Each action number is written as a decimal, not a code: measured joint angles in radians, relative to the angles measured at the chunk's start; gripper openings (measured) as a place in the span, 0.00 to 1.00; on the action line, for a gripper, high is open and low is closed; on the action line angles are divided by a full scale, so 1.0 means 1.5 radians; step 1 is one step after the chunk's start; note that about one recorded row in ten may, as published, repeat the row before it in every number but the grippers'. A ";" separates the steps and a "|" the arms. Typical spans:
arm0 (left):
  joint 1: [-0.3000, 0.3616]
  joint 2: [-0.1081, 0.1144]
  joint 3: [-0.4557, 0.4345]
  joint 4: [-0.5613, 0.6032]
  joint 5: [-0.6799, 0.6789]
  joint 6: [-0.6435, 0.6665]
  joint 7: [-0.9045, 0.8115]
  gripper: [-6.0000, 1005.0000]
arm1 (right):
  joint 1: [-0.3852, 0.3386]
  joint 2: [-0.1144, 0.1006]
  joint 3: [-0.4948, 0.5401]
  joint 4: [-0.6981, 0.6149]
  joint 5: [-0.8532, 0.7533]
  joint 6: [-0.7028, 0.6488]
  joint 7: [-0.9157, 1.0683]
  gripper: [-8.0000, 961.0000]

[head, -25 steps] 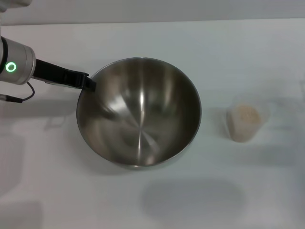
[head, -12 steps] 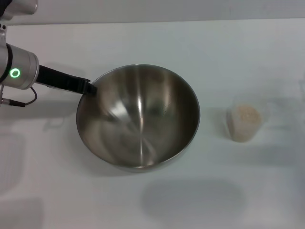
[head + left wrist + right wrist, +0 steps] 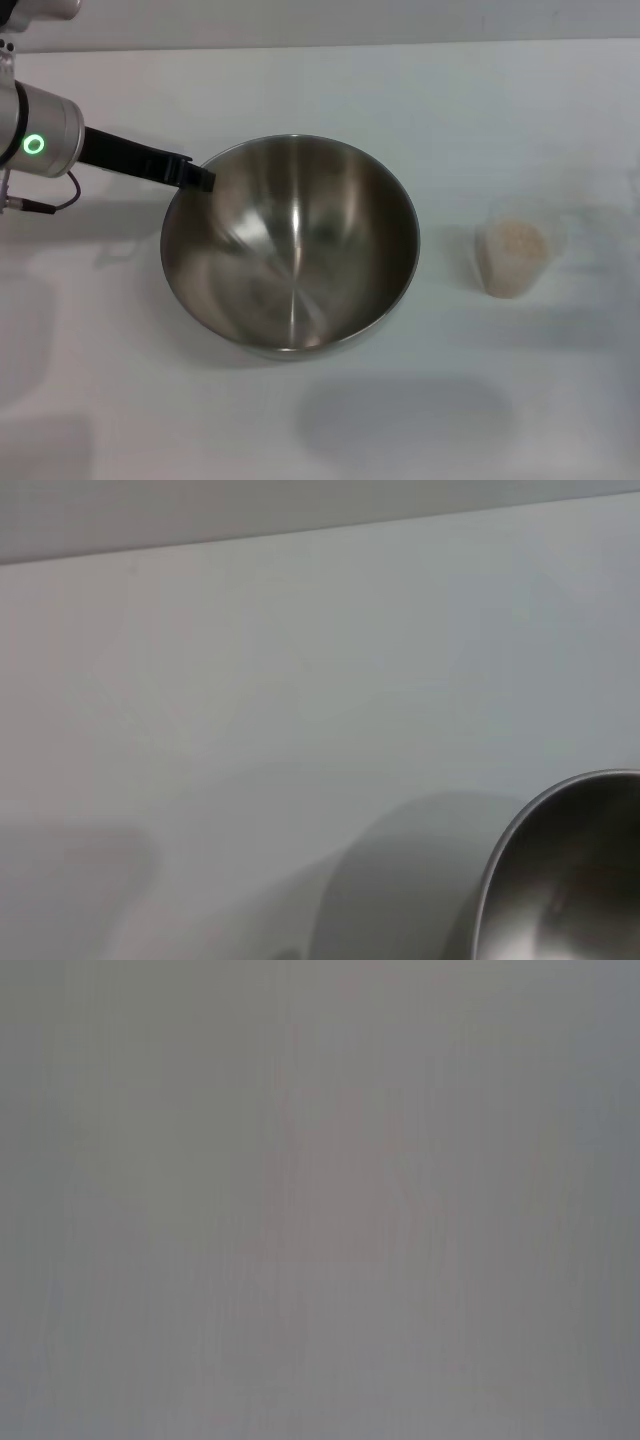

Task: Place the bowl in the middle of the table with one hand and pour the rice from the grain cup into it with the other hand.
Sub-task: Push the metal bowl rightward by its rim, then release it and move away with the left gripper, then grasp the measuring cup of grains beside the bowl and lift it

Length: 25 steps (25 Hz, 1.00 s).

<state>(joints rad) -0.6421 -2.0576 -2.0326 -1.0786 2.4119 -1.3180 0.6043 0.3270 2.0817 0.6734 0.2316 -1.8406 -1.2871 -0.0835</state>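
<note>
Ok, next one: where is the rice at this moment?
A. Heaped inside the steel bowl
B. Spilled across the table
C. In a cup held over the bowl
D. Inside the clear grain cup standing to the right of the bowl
D: the rice sits in the grain cup, which stands on the table apart from the empty bowl, with no gripper on it.

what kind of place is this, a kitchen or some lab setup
Most likely a lab-style robot test bench staged with kitchen items, not a real kitchen: a plain white tabletop, one large stainless-steel mixing bowl with the black left hand at its rim, and a small clear plastic cup of rice.
</note>
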 joint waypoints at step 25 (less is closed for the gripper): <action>0.078 -0.004 0.004 -0.086 -0.032 0.232 0.003 0.60 | 0.003 -0.001 0.006 0.000 0.000 0.000 -0.002 0.70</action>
<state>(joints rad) -0.5254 -2.0632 -2.0266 -1.2070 2.3637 -0.9704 0.6089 0.3314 2.0800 0.6827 0.2316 -1.8408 -1.2870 -0.0866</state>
